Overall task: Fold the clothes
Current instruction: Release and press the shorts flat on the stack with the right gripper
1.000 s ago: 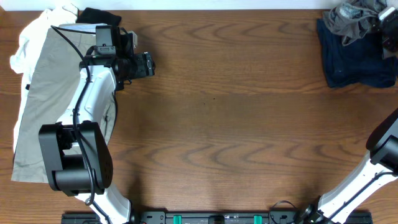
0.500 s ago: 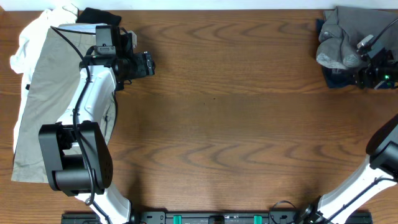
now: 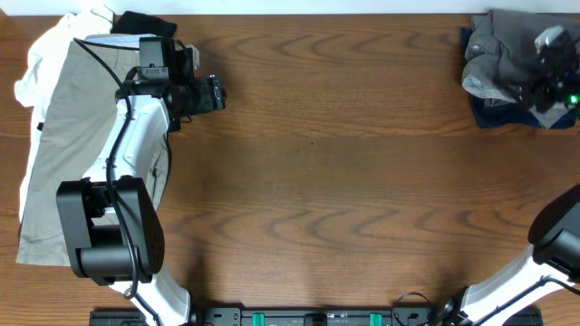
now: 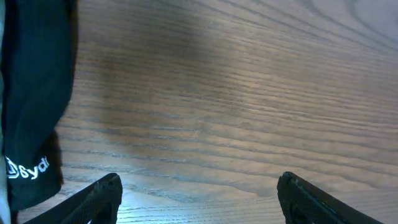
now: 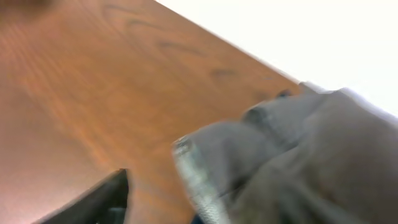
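Note:
The clothes lie in two heaps. At the far right, crumpled mid-grey shorts (image 3: 498,54) rest on a navy piece (image 3: 507,116). My right gripper (image 3: 542,89) hovers over them, open. In the blurred right wrist view only one finger (image 5: 106,199) shows, and the grey shorts (image 5: 311,155) cover the other side. At the left, khaki-beige shorts (image 3: 72,136) lie flat beside a white piece (image 3: 45,54) and a black piece (image 3: 145,22). My left gripper (image 3: 217,93) stands open over bare wood (image 4: 199,186), with the black piece (image 4: 34,93) just to its left.
The wooden table (image 3: 344,181) stretches between the two heaps. Its back edge meets a white wall right behind the grey shorts. The left arm's white links cross over the beige shorts.
My right gripper has opened and the grey shorts, bunched in it a second ago, now lie crumpled on the navy piece. The left arm has not moved.

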You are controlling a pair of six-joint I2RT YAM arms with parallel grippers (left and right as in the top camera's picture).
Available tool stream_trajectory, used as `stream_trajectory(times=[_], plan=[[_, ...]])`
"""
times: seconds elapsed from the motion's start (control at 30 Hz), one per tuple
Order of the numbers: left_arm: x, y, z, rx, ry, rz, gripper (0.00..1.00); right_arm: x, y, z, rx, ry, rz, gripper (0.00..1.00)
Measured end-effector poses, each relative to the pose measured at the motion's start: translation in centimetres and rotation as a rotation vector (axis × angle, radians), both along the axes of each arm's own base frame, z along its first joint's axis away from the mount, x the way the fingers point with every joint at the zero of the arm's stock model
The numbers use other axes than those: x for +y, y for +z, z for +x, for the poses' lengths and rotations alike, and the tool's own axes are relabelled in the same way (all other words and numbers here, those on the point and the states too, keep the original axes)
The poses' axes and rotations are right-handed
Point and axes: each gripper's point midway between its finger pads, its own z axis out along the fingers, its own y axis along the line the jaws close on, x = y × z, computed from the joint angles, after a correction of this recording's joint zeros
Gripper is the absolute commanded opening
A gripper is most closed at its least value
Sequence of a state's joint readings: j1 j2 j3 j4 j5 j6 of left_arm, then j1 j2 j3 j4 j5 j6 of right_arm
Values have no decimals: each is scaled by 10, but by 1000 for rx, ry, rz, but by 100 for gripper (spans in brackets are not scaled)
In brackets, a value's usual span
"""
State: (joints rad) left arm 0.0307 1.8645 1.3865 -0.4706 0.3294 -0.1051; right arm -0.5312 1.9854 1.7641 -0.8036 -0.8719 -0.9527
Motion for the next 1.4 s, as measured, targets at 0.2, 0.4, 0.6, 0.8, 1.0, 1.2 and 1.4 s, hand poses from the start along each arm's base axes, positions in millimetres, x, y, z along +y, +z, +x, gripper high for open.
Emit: stream_trajectory(times=[0.2,0.4,0.6,0.8,1.0,1.2,1.4], plan=[[0,0,0,0,0,2,81,-14,22,69,-83,-315,-122,99],[0,0,0,0,0,0,81,-31,50,102,-166,-646,-41,99],[0,1,1,-4,0,1,81,-69,28,112,-159,-829,37,99],[0,2,4,-18,0,1,81,-102,-52,117,-49,-887,38,99],[0,3,5,-24,0,1,81,-124,-121,113,41,-904,44,99],[0,5,8,-38,0,2,82,-129,-164,106,118,-884,41,99],[3,5,9,-41,9,14,88,-127,-164,106,130,-867,40,99]])
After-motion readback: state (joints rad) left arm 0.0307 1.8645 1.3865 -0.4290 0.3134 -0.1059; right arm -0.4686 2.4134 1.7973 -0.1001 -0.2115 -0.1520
